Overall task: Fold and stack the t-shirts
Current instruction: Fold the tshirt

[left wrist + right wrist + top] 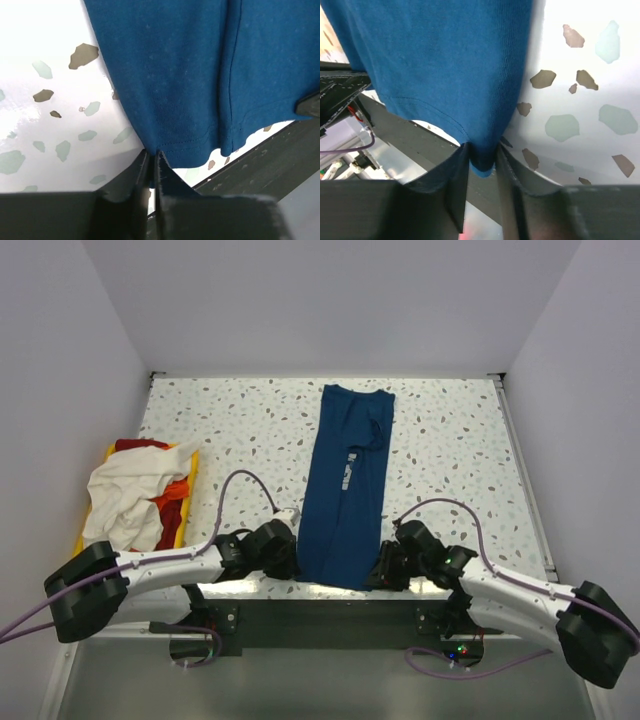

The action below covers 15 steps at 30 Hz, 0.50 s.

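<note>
Navy t-shirt [345, 490], long strip, L hand [152, 156] & R hand [482, 155] pinching hem corners

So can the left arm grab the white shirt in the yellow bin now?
Probably not yet: the left tool is pinching the blue shirt. Once it lets go, the way to the white shirt looks free.
</note>
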Available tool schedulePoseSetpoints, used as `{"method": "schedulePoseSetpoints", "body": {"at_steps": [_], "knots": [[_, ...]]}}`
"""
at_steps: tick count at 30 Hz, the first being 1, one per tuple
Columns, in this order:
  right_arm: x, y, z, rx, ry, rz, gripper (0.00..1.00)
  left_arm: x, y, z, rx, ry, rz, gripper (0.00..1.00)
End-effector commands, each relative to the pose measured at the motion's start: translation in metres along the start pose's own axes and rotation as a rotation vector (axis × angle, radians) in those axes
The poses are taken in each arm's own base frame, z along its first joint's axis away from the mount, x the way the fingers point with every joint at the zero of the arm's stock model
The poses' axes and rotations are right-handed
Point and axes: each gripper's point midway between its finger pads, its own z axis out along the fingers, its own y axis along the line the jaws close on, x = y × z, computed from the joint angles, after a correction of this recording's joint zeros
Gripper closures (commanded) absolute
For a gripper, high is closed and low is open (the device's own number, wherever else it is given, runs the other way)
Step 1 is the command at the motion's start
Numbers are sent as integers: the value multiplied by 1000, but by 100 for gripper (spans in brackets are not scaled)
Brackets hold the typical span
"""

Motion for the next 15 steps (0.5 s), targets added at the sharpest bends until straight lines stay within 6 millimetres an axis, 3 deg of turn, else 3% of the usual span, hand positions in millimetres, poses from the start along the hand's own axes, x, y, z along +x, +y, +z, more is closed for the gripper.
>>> {"method": "schedulePoseSetpoints", "body": {"at_steps": [1,3,6,12,15], "knots": [[2,-36,7,129,-16,7,72,1,-6,3,46,5,7,94],[-1,-35,6,139,-29,-7,81,3,-8,2,58,14,15,100],[-5,-35,2,148,-50,-24,89,9,-8,-1,78,27,9,100],[5,-44,-11,149,-37,-37,96,26,-12,-10,102,23,12,100],[9,-44,-19,139,-34,-54,98,36,-24,-14,111,19,17,100]]}}
